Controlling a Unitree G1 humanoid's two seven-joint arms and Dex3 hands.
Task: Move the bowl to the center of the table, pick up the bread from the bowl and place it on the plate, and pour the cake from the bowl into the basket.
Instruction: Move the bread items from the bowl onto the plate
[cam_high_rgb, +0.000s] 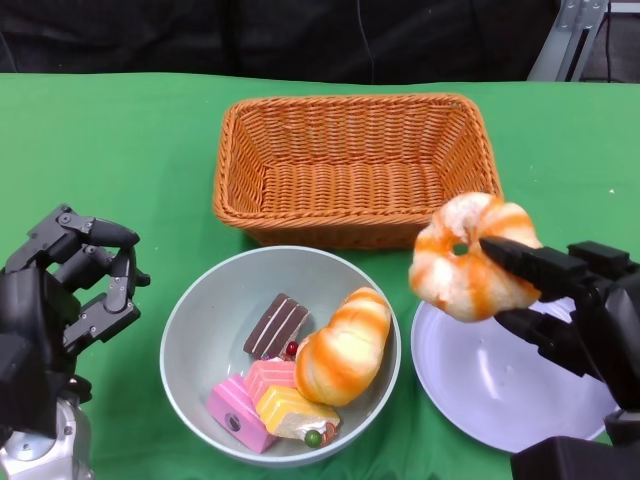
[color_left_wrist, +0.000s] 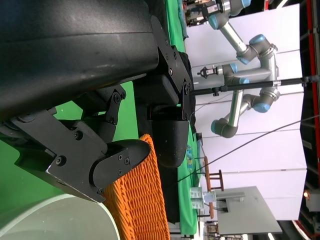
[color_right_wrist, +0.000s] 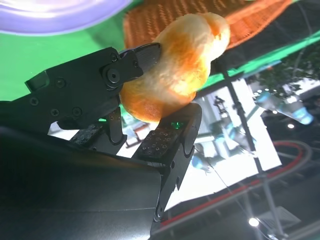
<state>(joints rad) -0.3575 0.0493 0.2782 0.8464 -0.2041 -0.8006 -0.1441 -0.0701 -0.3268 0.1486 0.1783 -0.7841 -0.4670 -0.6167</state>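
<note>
Green cloth covers the whole worktop (cam_high_rgb: 120, 150), and against it we've got the bowl (cam_high_rgb: 195, 330) front and centre, the wicker basket (cam_high_rgb: 355, 165) just behind it and the light purple plate (cam_high_rgb: 500, 395) just to its right. Our right robot hand (cam_high_rgb: 560, 300) is clamped on a round orange-and-white bread (cam_high_rgb: 468, 258), hanging above the plate's far-left rim, not yet set down. From the right wrist view the hold looks kinda sketchy: the fingers (color_right_wrist: 125, 67) press into one side of the bread and a lot of it sticks out past them, so it could roll or slip free.

The bigger worry, as we see it, is position. It's over the rim, not the middle, so letting go here could bounce it off the edge onto the cloth or back toward the bowl.

Our left robot hand (cam_high_rgb: 75, 285) sits off to the bowl's left, fingers curled and closed together, holding nothing. A second bread (cam_high_rgb: 345, 345) and the cake pieces (cam_high_rgb: 265, 390) remain in the bowl, so pouring too early would dump that bread into the basket too.
</note>
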